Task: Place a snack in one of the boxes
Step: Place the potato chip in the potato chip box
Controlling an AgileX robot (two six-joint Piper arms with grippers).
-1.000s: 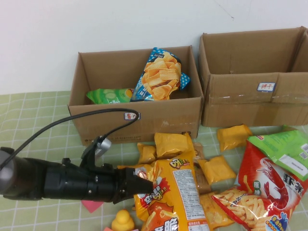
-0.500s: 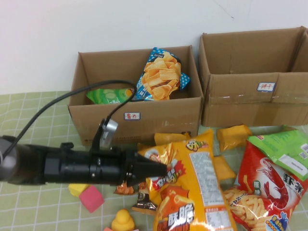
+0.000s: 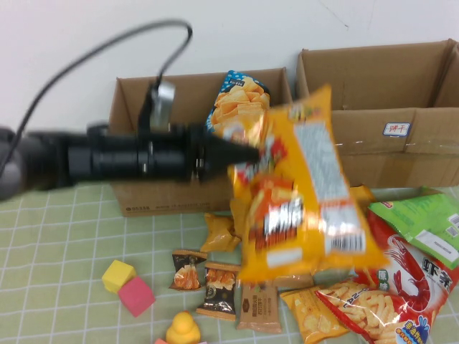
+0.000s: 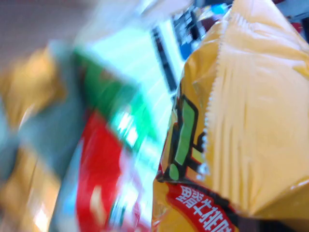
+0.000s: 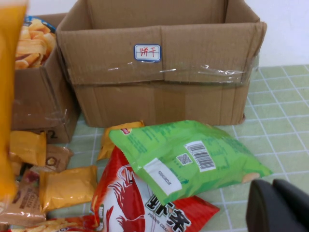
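My left gripper (image 3: 247, 153) is shut on a big yellow chip bag (image 3: 301, 186) and holds it in the air in front of the left box (image 3: 133, 193). The bag hangs down over the snack pile and fills the right half of the left wrist view (image 4: 251, 121). The left box holds a blue-and-orange chip bag (image 3: 233, 100). The right box (image 3: 380, 136) stands beside it and shows in the right wrist view (image 5: 159, 72) with its white label (image 5: 147, 52). My right gripper (image 5: 282, 208) is shut and empty, high over the cloth near a green bag (image 5: 188, 157).
On the green checked cloth lie a red shrimp-chip bag (image 3: 401, 265), a green bag (image 3: 427, 222), several small yellow and brown packets (image 3: 215, 276), a yellow block (image 3: 118, 276), a pink block (image 3: 136, 296) and a yellow duck (image 3: 188, 330).
My left gripper has lifted the yellow chip bag off the pile, up and toward the boxes. The small packets that lay beneath it now show.
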